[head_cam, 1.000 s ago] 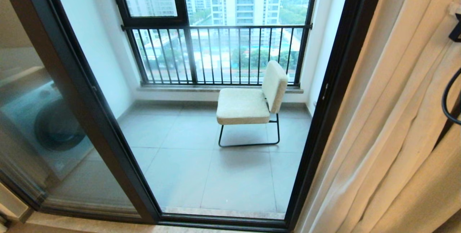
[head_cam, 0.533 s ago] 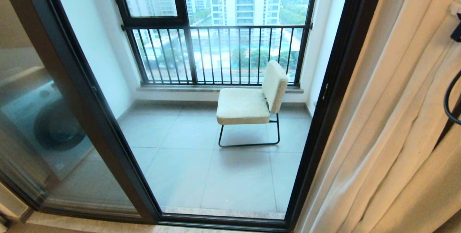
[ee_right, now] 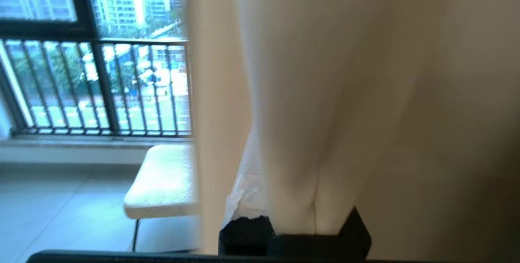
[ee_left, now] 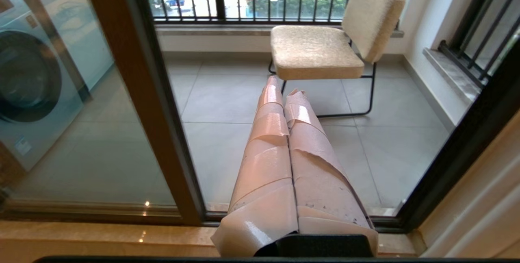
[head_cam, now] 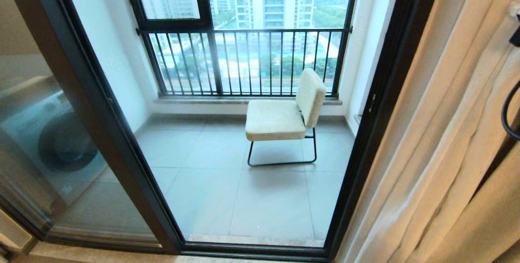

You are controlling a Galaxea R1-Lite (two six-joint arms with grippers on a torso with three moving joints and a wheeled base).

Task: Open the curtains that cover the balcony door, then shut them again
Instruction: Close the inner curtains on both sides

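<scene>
Looking through the balcony door, we see the glass uncovered and the cream curtains bunched at 3 o'clock in the head view, beside the dark frame. We judge the opening half done; drawing them back across is what remains.

Our right gripper is clamped shut on a fold of the cream drape, with a sliver of white sheer showing just beside it. Only the right wrist view shows this grip; the head view catches just a dark edge of that arm at 3 o'clock.

Our left gripper, wrapped in pinkish tape, is closed and empty, pointing towards the cushioned chair on the balcony. The left wrist view also shows the washing machine at 9 o'clock.
</scene>
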